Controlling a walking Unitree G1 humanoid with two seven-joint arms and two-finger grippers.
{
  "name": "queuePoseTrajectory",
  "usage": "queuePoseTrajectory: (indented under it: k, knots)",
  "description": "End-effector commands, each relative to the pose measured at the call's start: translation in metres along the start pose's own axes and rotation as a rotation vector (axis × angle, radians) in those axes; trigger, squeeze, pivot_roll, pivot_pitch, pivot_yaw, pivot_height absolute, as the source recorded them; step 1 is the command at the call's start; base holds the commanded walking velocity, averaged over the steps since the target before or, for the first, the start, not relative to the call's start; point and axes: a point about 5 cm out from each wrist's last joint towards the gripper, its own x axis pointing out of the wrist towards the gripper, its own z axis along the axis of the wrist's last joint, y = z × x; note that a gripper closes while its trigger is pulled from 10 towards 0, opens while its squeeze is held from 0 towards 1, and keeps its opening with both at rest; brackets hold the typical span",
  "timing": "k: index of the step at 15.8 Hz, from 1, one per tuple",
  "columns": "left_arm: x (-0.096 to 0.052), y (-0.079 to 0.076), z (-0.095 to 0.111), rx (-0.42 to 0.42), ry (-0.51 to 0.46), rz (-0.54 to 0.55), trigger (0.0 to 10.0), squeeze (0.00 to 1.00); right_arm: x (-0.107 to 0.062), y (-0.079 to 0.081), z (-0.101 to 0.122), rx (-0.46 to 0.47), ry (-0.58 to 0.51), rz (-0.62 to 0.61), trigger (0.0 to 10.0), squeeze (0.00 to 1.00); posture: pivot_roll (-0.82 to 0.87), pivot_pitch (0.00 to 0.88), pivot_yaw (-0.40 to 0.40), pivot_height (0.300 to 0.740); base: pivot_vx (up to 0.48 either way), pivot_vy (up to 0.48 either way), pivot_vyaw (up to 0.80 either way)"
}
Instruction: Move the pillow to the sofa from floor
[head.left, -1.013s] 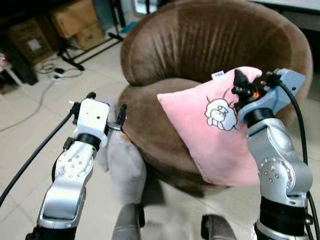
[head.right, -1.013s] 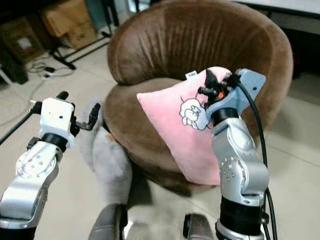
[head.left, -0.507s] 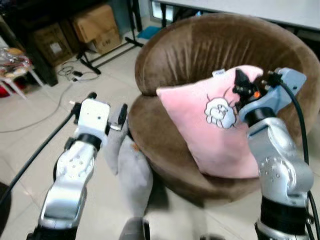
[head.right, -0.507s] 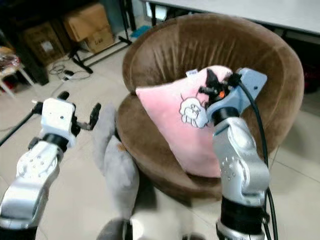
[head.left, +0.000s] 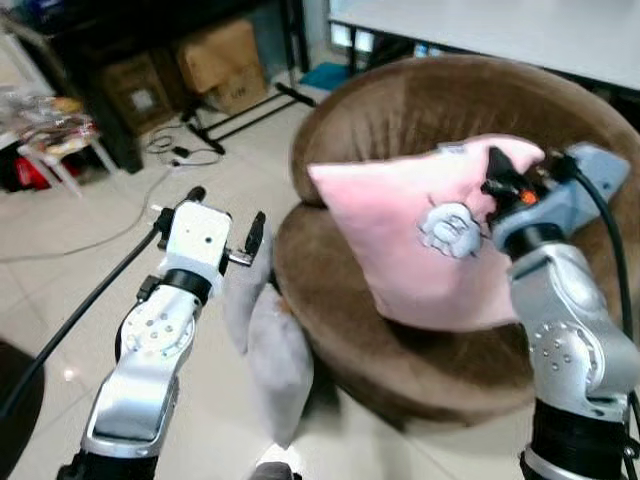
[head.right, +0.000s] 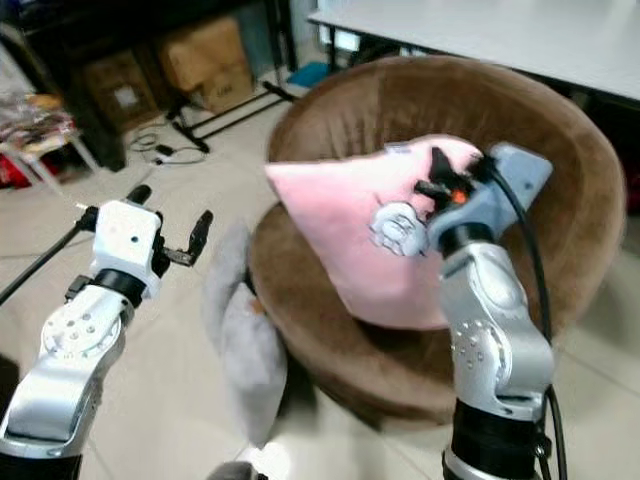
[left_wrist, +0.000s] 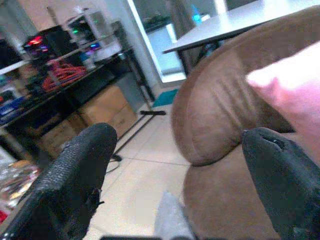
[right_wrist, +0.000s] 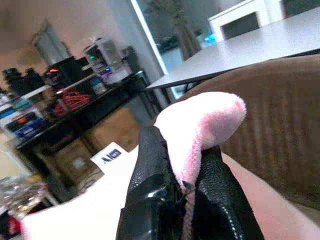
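One pillow (head.left: 410, 235), pink, hangs pinched by its corner in my right tool (right_wrist: 172, 192), off the floor and above the sofa (head.left: 400, 350) seat. Left tool (head.left: 225, 225) spread, empty, beside the sofa. Remaining, I judge: lower and release.

The right arm is being held raised and bent at the elbow, with its silver forearm rising steeply. The right end effector (head.left: 497, 178) is being kept clamped, its two black fingers (right_wrist: 150, 190) pressed together on a corner of the pillow (head.left: 400, 230), which is being carried off the floor, above the sofa (head.left: 440, 340) seat. The left arm is being held forward and up at the robot's left, bent at the elbow. The left end effector (head.left: 225, 215) is being kept spread, its fingers (left_wrist: 75, 180) set wide apart with nothing gripped between them.
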Motion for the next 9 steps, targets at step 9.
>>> queuePoseTrajectory:
  k: [9]
  knots:
    - [-0.002, 0.004, -0.009, 0.021, 0.028, -0.008, 10.0, 0.0, -0.005, 0.015, -0.006, 0.018, 0.025, 0.084, 10.0, 0.0, -0.15, 0.0, 0.108, 0.74, 0.0, 0.0, 0.0]
